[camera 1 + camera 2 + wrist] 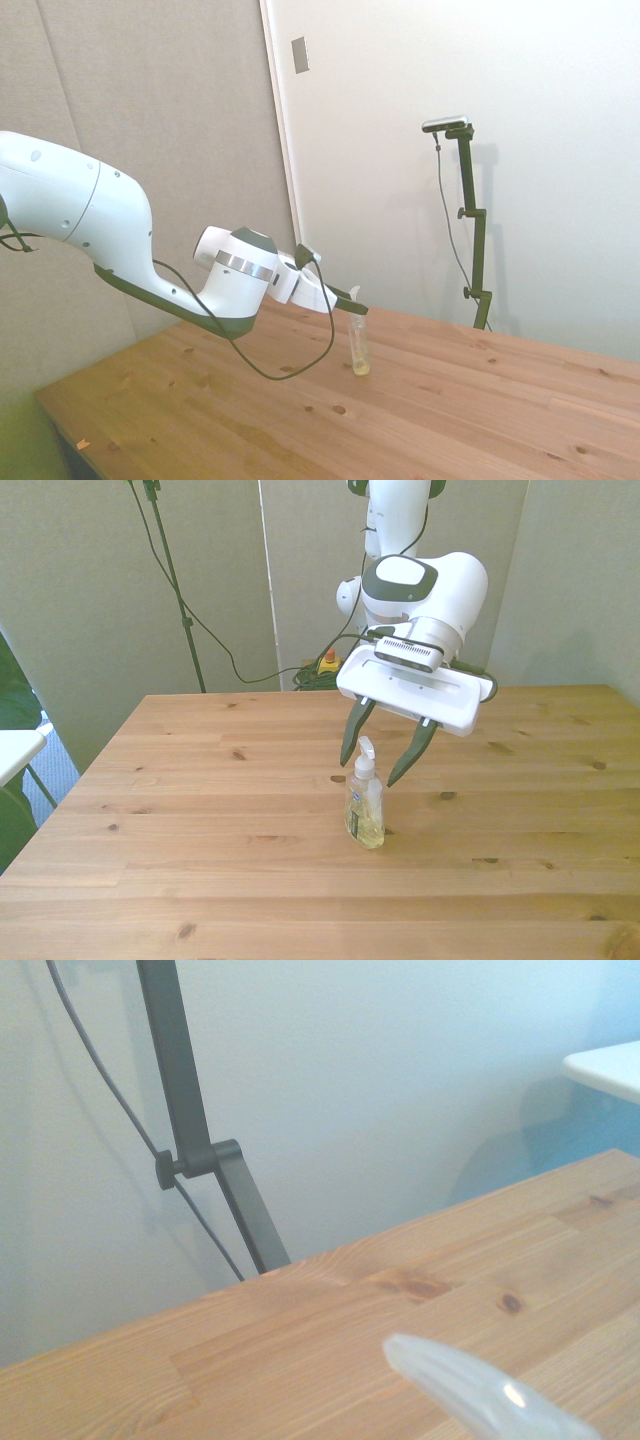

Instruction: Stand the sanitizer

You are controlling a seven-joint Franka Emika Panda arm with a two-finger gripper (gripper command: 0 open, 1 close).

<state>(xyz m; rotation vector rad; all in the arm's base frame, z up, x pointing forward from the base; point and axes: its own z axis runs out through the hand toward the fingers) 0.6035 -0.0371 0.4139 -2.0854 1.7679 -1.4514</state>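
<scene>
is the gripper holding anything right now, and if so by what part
Nothing is held. The gripper is open, its jaws spread either side of the pump top of the sanitizer, which stands upright on the table.

The slim clear glossy plastic sanitizer bottle with white pump top (365, 805) stands on the matt, knotty light pine wooden table (200, 830).

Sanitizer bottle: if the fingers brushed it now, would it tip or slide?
The sanitizer stands upright on the wooden table, tall and slim on a small base, so it would probably tip rather than slide. It looks under half full, so likely light. The open gripper straddles its pump top.
</scene>
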